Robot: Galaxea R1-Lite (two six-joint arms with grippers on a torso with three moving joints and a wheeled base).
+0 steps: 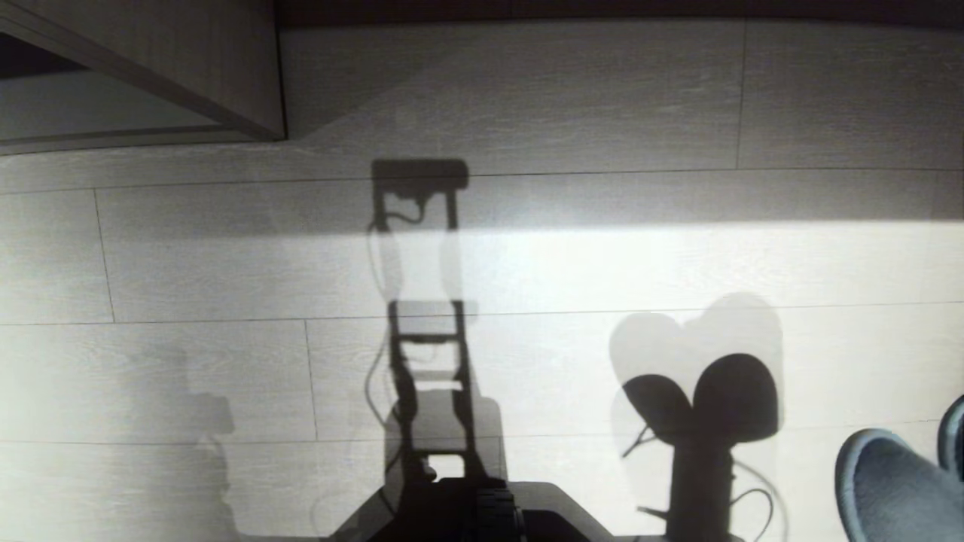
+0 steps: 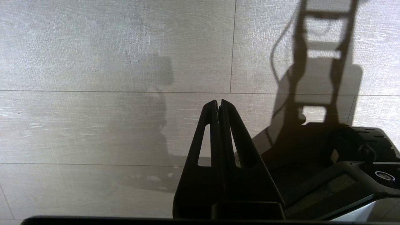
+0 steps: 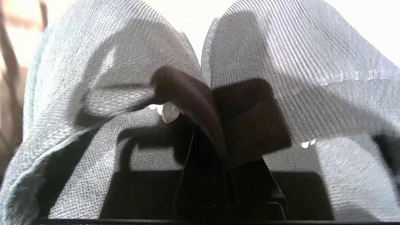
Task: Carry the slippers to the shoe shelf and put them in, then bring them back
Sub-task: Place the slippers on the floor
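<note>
The two grey-blue woven slippers fill the right wrist view side by side, one (image 3: 93, 62) on each side (image 3: 297, 62) of the fingers. My right gripper (image 3: 223, 175) is shut on the slippers' inner edges, pinching both together; its tips are hidden by the fabric. In the head view the slippers' toes (image 1: 892, 482) poke in at the lower right corner, hanging above the floor, and the right gripper itself is outside that view. My left gripper (image 2: 218, 103) is shut on nothing, parked over bare floor. The shoe shelf is out of view.
Pale wood-look floor planks (image 1: 527, 263) spread ahead, crossed by my own shadow and the slippers' shadow. A corner of pale wood furniture (image 1: 188, 68) juts in at the far left. My dark base (image 1: 467, 512) shows at the lower edge.
</note>
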